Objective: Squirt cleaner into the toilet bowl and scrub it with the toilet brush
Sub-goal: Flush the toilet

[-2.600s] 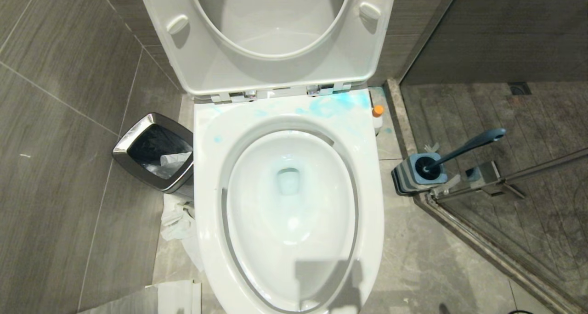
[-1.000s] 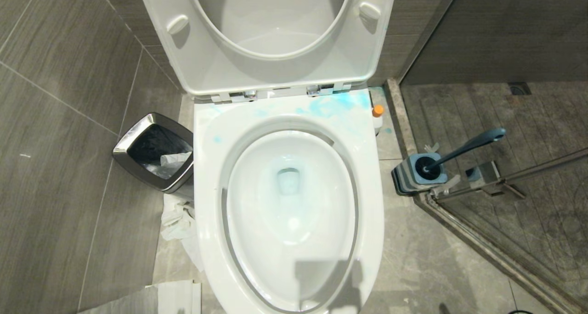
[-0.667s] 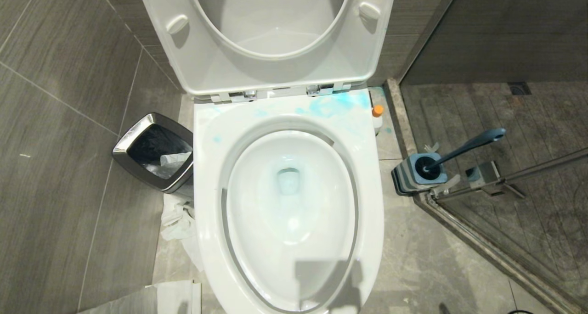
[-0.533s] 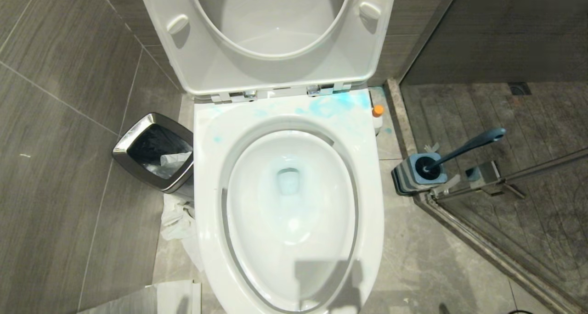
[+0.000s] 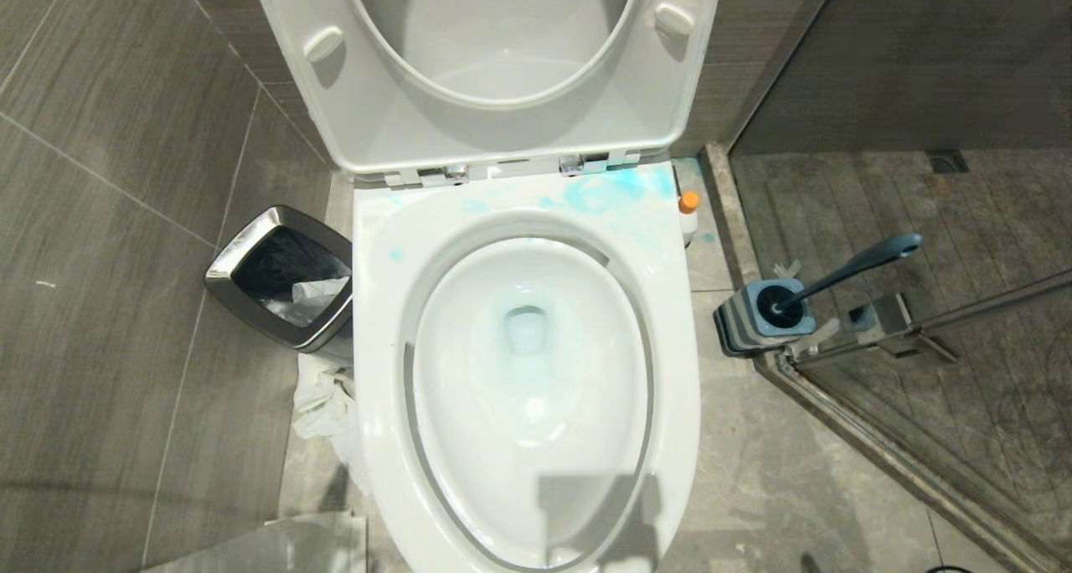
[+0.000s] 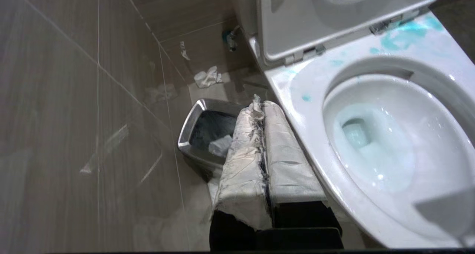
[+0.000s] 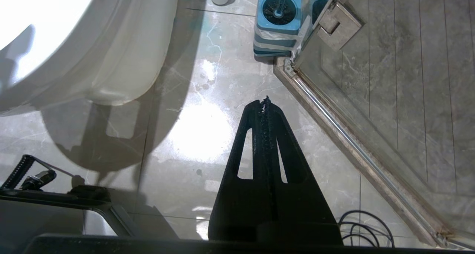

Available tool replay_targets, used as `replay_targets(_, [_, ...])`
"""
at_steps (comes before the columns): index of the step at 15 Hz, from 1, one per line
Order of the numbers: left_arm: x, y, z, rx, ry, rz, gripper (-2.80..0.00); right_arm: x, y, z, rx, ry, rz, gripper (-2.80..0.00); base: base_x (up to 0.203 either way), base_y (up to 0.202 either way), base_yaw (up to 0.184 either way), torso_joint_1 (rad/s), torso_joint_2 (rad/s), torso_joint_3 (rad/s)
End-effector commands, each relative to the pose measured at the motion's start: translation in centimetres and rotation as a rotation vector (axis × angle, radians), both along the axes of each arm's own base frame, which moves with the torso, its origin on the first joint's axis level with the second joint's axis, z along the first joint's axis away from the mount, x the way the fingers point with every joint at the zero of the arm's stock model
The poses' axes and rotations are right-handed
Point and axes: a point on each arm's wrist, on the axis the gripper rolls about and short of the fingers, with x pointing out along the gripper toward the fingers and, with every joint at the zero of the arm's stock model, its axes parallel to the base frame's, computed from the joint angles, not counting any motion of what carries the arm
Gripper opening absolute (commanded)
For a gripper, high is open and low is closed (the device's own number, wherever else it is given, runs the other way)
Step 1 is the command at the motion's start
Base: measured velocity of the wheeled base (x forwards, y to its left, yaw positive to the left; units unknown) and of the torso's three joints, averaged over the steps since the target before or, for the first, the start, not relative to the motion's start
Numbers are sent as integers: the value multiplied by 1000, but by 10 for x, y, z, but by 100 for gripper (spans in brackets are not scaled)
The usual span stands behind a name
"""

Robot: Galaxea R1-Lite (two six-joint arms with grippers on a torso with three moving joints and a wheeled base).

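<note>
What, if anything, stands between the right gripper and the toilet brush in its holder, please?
Nothing visible. In the right wrist view, only bare floor tile lies between the right gripper, jaws shut, and the toilet brush standing in its blue holder beside the glass shower door.

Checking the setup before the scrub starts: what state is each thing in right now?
toilet seat and lid: raised.
toilet bowl: bluish water, blue smears on the rim.
toilet brush: standing in its holder, untouched.
trash bin: open, liner and paper inside.
left pincer: shut, empty, beside the bowl.
right pincer: shut, empty, over the floor.
</note>
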Motion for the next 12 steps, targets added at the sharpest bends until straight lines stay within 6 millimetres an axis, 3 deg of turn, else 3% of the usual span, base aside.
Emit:
replay_targets(1, [50,1,38,8,61,4,-280,0,0,0,0,1,0,-280,0,0,0,0,0,0])
replay_targets(5, [118,2,94,12,44,-7,-280,0,0,0,0,1,0,-280,0,0,0,0,0,0])
replay_targets(7, [163,-1,119,3,16,-33,-280,0,0,0,0,1,1,-280,0,0,0,0,0,0])
replay_targets(10, [224,-14,162,-39,-143,-106,-280,0,0,0,0,1,1,-280,0,0,0,0,0,0])
replay_targets(12, [252,-23,172,-81,-214,-151,-280,0,0,0,0,1,1,-280,0,0,0,0,0,0])
